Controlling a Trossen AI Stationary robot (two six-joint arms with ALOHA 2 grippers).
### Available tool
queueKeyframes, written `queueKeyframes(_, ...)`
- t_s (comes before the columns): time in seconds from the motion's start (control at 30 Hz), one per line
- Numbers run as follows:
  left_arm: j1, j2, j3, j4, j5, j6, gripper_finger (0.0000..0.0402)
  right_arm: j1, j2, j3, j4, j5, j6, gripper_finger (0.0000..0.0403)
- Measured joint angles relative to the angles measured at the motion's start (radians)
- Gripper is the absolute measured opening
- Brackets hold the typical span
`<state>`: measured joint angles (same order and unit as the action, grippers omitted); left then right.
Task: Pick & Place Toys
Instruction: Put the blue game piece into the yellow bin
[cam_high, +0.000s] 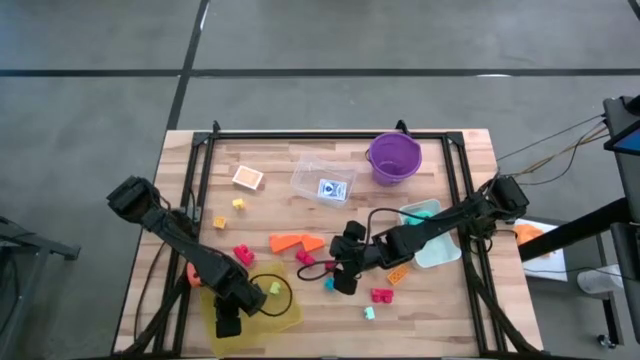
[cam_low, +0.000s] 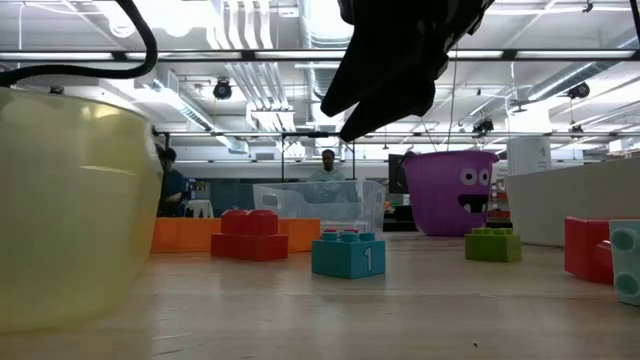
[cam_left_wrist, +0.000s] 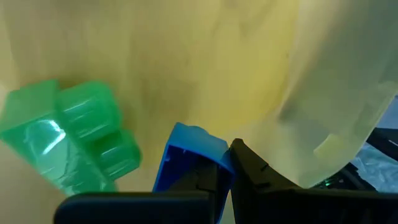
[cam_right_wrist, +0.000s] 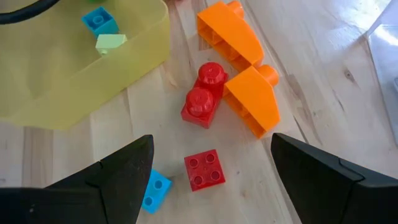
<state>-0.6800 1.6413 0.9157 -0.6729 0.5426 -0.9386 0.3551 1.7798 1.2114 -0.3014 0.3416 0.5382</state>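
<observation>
- Closest to the left wrist camera, the left gripper (cam_left_wrist: 217, 186) sits inside the yellow tray (cam_high: 290, 312) with its fingers pressed together, a blue brick (cam_left_wrist: 186, 155) right against them; whether they actually pinch it cannot be told.
- Beside it in the tray lies a green brick (cam_left_wrist: 68, 140), so a few toys appear already placed.
- Over mid-table, the right gripper (cam_right_wrist: 208, 168) hovers with its fingers spread wide and nothing between them.
- Below it on the wood lie a flat red brick (cam_right_wrist: 204, 169), a small blue brick (cam_right_wrist: 154, 190), a taller red brick (cam_right_wrist: 202, 96) and two orange wedge pieces (cam_right_wrist: 245, 68).
- Judging by the spread, most of the job remains: a pink brick (cam_high: 381, 295), yellow bricks (cam_high: 238, 204) and others are loose on the table.
- A purple bucket (cam_high: 394, 158) and a clear tub (cam_high: 322, 178) stand at the far side.
</observation>
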Motion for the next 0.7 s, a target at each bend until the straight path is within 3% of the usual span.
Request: queueKeyframes(0.7, -0.004, -0.002, 0.002, -0.021, -0.044, 0.143, 0.0008, 0.000, 0.000, 0.000, 0.000, 0.000, 0.000, 0.0320)
